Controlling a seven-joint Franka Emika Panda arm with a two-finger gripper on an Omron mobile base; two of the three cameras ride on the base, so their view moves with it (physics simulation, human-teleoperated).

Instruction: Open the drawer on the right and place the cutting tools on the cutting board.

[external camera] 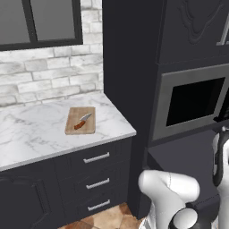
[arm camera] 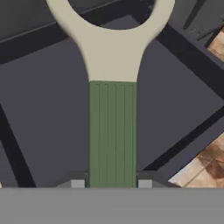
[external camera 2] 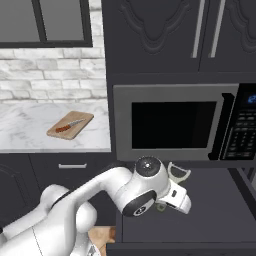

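The drawer [external camera 2: 210, 215] below the microwave stands pulled out, its dark inside [arm camera: 43, 109] under my hand. My gripper [external camera 2: 173, 189] hovers over it, shut on the peeler's green handle [arm camera: 112, 131], which sits between the two fingertips. The peeler's pale Y-shaped head [external camera 2: 179, 173] points up and away from the hand. On the marble counter to the left lies the cutting board [external camera: 80, 120], seen again as the cutting board [external camera 2: 71, 125]. The knife [external camera: 82, 120] with its reddish-brown handle rests on that board, also seen as the knife [external camera 2: 68, 126].
A microwave [external camera 2: 172, 122] sits in the tall dark cabinet just above the open drawer. Three narrow drawers with silver bar handles [external camera: 96, 181] are under the marble counter [external camera: 31, 134]. A brick wall and window back the counter. Tiled floor [external camera: 112, 217] lies below.
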